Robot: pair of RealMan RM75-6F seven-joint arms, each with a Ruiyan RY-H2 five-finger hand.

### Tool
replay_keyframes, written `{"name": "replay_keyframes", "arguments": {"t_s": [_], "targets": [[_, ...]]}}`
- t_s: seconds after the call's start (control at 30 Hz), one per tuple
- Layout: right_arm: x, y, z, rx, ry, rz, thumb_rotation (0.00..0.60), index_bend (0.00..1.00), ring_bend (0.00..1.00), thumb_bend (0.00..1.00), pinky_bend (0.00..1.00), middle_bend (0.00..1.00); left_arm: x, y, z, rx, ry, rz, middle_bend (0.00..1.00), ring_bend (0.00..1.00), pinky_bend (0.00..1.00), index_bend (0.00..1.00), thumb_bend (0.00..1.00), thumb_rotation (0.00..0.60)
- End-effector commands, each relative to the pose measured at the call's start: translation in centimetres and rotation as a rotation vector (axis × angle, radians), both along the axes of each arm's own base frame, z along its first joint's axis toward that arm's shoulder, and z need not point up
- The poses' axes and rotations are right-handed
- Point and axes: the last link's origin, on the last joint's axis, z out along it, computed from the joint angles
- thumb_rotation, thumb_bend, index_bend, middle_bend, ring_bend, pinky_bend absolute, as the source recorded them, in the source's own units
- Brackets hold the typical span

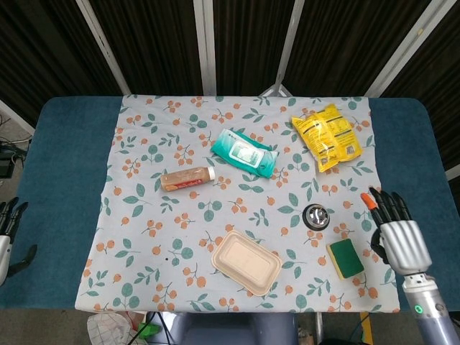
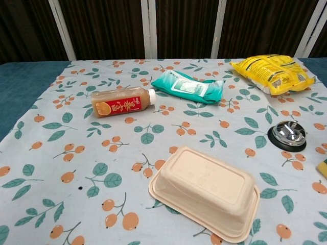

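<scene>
Noted: right hand (image 1: 397, 237) at the right edge of the cloth (image 1: 144, 237), fingers spread and released, grasping nothing; left hand (image 1: 7, 233) likewise slack and empty at the far left table edge. Bell (image 1: 316, 215) upright on the cloth near the sponge (image 1: 346, 259), clear of the right hand. Judged: no contact at present, nothing lifted, any handling of the bell finished.

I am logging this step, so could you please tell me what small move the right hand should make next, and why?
Probably a short move further back to the right to rest, as the bell has been handled: the right hand hangs open and empty at the cloth's right edge, with bell and sponge nearest to it.
</scene>
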Motion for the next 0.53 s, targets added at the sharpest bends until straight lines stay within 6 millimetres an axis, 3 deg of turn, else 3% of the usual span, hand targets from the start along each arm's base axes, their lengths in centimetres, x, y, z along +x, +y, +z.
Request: {"name": "replay_keyframes", "arguments": {"t_s": [0.03, 0.23, 0.53], "targets": [[-1.3, 2.2, 0.9, -0.034, 0.033, -0.047, 0.6, 0.09, 0.0, 1.0, 0.0, 0.0, 0.0, -0.1, 0.1, 0.003, -0.003, 0.0, 0.0, 0.0, 0.07, 0.03, 0.47, 0.6], [-3.1, 4.2, 1.9, -0.078, 0.051, -0.083, 0.6, 0.09, 0.0, 1.0, 0.0, 0.0, -0.1, -0.3, 0.2, 0.007, -0.003, 0.013, 0.0, 0.0, 0.07, 0.03, 0.47, 0.6], [-4.3, 4.0, 2.2, -0.055, 0.045, -0.146, 0.6, 0.09, 0.0, 1.0, 0.0, 0.0, 0.2, -0.4, -0.2, -0.012, 0.005, -0.008, 0.0, 0.0, 0.07, 0.03, 0.47, 0.6]]}}
